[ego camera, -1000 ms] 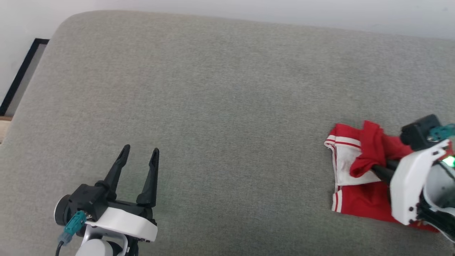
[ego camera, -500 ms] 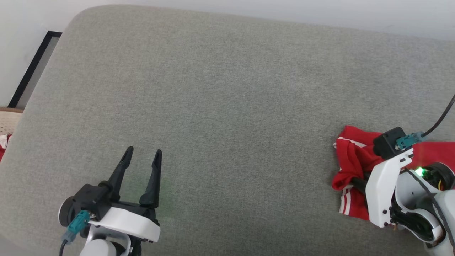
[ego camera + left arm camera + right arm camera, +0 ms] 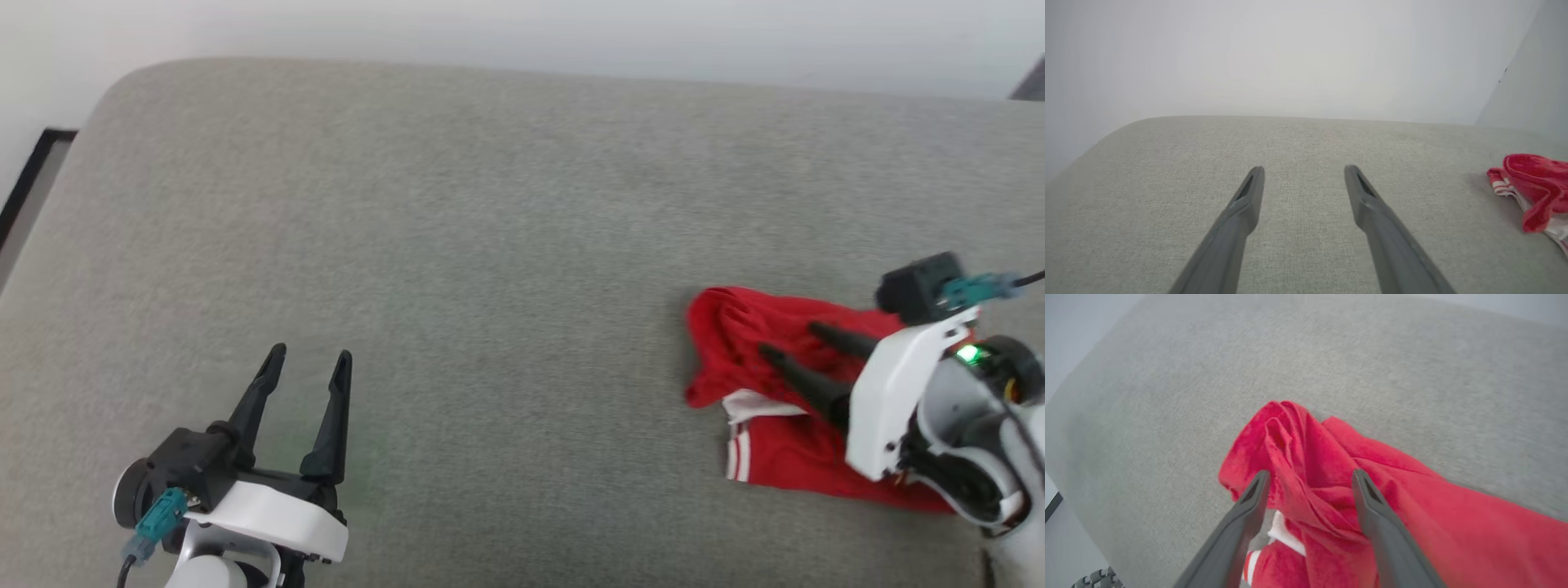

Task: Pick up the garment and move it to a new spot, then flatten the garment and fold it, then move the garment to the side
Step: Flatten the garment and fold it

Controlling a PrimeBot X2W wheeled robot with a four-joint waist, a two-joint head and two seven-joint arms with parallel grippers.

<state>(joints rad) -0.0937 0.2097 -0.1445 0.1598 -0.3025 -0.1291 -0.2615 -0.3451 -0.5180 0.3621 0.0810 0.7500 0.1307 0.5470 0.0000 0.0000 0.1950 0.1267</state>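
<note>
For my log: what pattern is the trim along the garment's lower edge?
The trim of the garment has red and white stripes, and the head view shows it best.

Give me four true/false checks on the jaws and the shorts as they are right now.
1. The right gripper has its jaws spread on either side of a bunched fold of the red shorts. True.
2. The red shorts lie flat and neatly folded. False: they are crumpled, with a raised bunch at one end.
3. The left gripper has its jaws apart with nothing between them. True.
4. The left gripper touches the red shorts. False: it sits over the bare grey cushion, well apart from them.
</note>
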